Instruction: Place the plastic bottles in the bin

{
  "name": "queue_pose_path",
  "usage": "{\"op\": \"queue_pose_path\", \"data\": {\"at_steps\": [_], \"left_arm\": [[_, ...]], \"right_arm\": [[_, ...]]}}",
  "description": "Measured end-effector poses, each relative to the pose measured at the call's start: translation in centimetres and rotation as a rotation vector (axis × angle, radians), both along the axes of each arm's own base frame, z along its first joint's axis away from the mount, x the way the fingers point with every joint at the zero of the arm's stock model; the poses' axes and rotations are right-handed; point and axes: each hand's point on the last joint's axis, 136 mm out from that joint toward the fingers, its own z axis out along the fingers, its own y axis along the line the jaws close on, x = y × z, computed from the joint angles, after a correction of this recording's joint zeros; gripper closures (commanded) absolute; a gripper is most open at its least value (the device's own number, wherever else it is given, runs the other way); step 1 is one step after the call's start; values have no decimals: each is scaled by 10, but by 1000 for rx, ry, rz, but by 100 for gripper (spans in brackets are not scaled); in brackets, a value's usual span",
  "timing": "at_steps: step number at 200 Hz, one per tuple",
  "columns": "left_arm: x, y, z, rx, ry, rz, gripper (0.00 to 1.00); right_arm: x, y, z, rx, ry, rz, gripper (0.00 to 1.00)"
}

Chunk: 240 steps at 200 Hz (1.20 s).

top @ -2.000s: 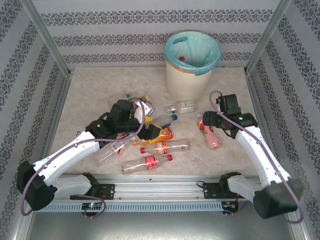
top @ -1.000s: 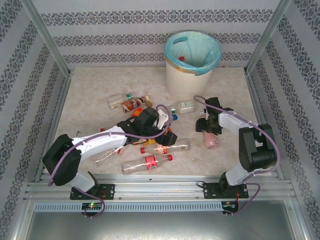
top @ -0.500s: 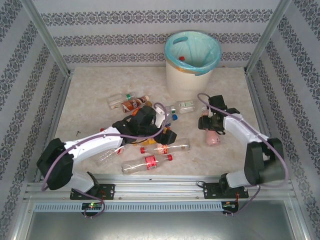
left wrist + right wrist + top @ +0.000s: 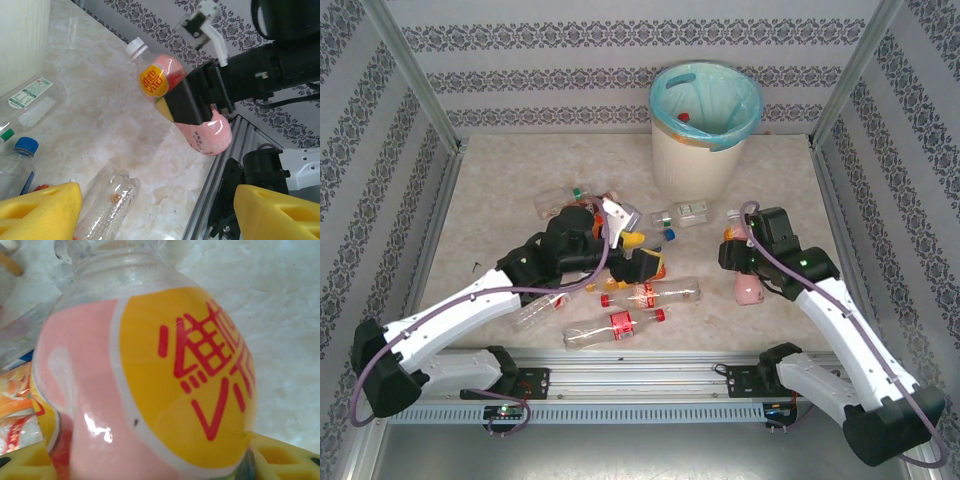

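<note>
A pink plastic bottle point(image 4: 748, 288) with a yellow and red label and a white cap hangs tilted just off the table at the right. My right gripper point(image 4: 740, 254) is shut on its middle. In the right wrist view this bottle point(image 4: 150, 380) sits between the yellow fingertips point(image 4: 280, 460). The left wrist view also shows it point(image 4: 202, 127). My left gripper point(image 4: 638, 262) stands open over the pile of bottles, and its yellow fingers point(image 4: 42, 212) have nothing between them. A clear bottle point(image 4: 102, 207) lies under them. The bin point(image 4: 705, 150) stands at the back.
Clear bottles with red labels lie near the front point(image 4: 615, 325) and in the middle point(image 4: 660, 293). More lie at the left point(image 4: 538, 307) and behind the left gripper point(image 4: 575, 205). Two small ones point(image 4: 692, 211) rest by the bin. The front rail point(image 4: 640, 375) is close.
The right gripper has closed on the pink bottle and drawn it slightly toward the front. The left arm has swung back to the left, its gripper staying over the pile.
</note>
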Motion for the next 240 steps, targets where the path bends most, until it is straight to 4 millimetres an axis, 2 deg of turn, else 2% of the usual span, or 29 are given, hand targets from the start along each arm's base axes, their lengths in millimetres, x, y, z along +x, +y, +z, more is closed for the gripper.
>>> {"op": "queue_pose_path", "data": {"at_steps": [29,63,89,114,129,143,170,203,220,240], "left_arm": [[-3,5,-11,27,20,9,20],[-3,10,-13,56,33,26,19],[1,13,7,64,-8,44,19],[11,10,46,51,-88,57,19],[22,3,66,41,-132,64,19],[35,-3,75,43,-148,73,19],[76,-11,74,68,-134,110,19],[127,-12,68,78,-100,156,19],[149,-10,77,58,-96,173,21],[171,-12,97,17,-109,180,21]], "right_arm": [[-9,14,26,52,-38,22,41],[-9,35,80,125,-146,74,42],[-1,40,127,168,-250,82,42],[15,45,161,168,-333,90,42],[31,50,179,154,-386,98,42],[47,56,191,140,-429,108,42],[82,69,212,113,-513,128,43],[139,76,241,102,-622,107,44],[170,77,257,102,-676,93,44],[204,77,276,98,-733,83,44]]}}
